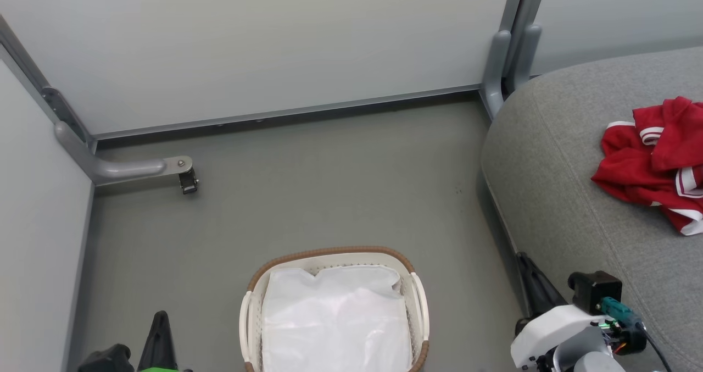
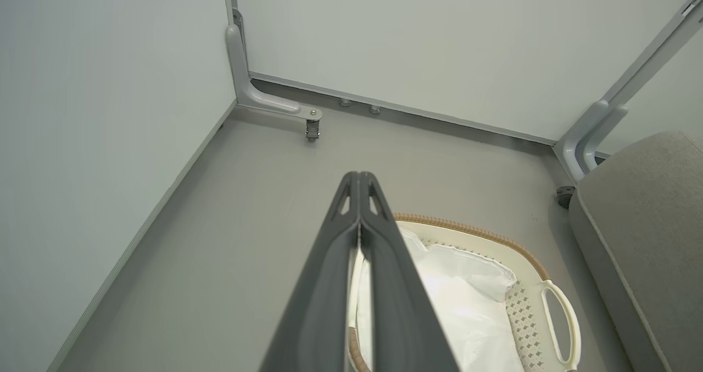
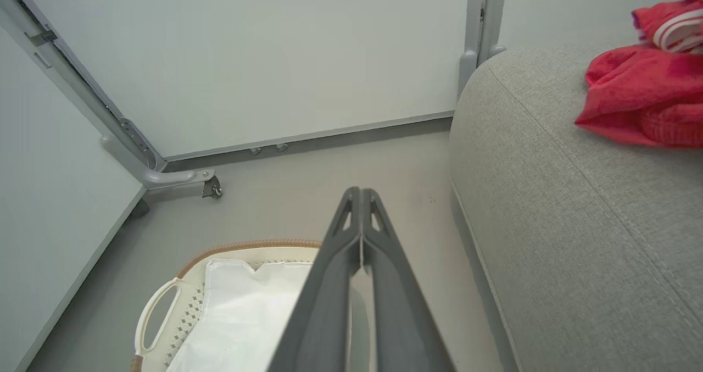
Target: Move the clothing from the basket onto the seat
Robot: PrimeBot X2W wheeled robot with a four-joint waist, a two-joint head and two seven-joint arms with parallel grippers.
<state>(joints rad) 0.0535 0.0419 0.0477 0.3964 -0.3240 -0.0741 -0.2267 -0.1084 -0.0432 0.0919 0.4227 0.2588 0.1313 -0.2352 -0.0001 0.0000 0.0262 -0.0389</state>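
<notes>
1. L gripper point(image 2: 360, 181): fingers pressed together tip to tip, closed on air. Pos.: above the floor point(image 1: 329, 185), just left of the basket point(image 1: 335, 253).
2. R gripper point(image 3: 361, 195): fingers also pressed together, closed on air. Pos.: between basket and seat point(image 1: 554, 212), close to the seat's basket-side edge.
3. Basket: upright on floor. White liner point(image 1: 335, 317) lies inside.
4. Seat: right of basket, a strip of floor between them.
5. Clothing point(image 1: 653, 163): red w/ white trim, bunched on seat top, toward its right side, well apart from basket.
6. Far-left floor corner: grey bracket point(image 1: 126, 168) w/ caster point(image 1: 188, 182), at the foot of the wall panels point(image 1: 274, 48).
</notes>
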